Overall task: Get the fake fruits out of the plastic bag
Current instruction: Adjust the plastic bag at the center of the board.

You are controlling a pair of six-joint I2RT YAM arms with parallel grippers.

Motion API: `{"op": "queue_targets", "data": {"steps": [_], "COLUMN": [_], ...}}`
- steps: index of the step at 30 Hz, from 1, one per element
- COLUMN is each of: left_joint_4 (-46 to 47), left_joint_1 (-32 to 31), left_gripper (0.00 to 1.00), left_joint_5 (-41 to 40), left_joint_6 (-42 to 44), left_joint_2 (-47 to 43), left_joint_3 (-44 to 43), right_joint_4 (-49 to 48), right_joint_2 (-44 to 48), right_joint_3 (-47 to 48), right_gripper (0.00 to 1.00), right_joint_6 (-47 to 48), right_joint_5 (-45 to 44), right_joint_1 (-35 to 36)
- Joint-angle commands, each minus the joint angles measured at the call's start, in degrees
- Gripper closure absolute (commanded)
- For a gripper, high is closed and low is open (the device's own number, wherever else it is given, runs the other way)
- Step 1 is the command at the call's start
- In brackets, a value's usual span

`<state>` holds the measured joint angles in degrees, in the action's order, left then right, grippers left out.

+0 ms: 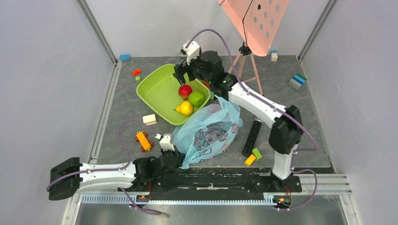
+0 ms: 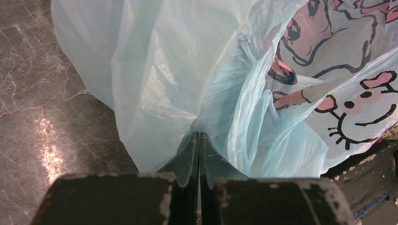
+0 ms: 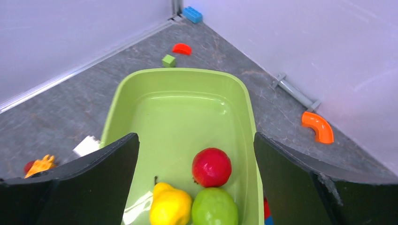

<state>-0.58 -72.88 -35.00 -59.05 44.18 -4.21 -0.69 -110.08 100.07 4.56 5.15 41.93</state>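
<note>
– Two containers on the table (image 1: pixel 300 117), then. Which is nearer?

– The plastic bag (image 1: pixel 209 131). It lies crumpled near the front edge, about the middle, light blue with cartoon prints. The left gripper (image 1: pixel 176 153) is at its near-left corner, low over the table.

– Is it holding the bag?

– Yes. In the left wrist view the left gripper (image 2: pixel 199 137) has its fingers (image 2: pixel 190 157) pressed flat together with a gathered fold of the plastic bag (image 2: pixel 159 89) nipped at their tips.

– Anything inside the bag?

– I cannot tell; the film is cloudy and folded over itself.

– And the other container?

– A green tub (image 1: pixel 157 91), just beyond the bag and a little to the left, its near-right corner touching the bag's far edge. Three fruits sit bunched in that near-right corner: a yellow fruit (image 1: pixel 185 108) nearest, a green apple (image 1: pixel 196 98) to its right, and a red fruit (image 1: pixel 185 90) behind them.

– Are they touching?

– The right wrist view shows the red fruit (image 3: pixel 211 166), green apple (image 3: pixel 215 206) and yellow fruit (image 3: pixel 170 206) pressed close together on the floor of the green tub (image 3: pixel 178 71).

– Where is the right gripper?

– Over the tub's far-right part, above the fruits. The right gripper (image 1: pixel 180 78) has its fingers (image 3: pixel 117 164) spread wide with nothing between them.
</note>
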Motion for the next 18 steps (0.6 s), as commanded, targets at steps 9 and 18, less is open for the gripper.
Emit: {"op": "queue_targets", "data": {"steps": [9,18], "left_joint_4": [-3.63,-6.18], "left_joint_1": [-0.11,-0.10], "left_gripper": [0.98,0.98], "left_joint_5": [-1.56,-1.91], "left_joint_6": [0.11,1.61], "left_joint_2": [-0.17,-2.45], "left_joint_3": [-1.16,-2.55], "right_joint_4": [9.69,5.67], "right_joint_2": [24.33,43.56], "right_joint_3": [-16.61,-40.41], "right_gripper": [0.04,0.20], "right_joint_6": [10.65,-0.88], "right_joint_5": [-4.79,-4.80], "right_joint_1": [13.26,17.30]}}
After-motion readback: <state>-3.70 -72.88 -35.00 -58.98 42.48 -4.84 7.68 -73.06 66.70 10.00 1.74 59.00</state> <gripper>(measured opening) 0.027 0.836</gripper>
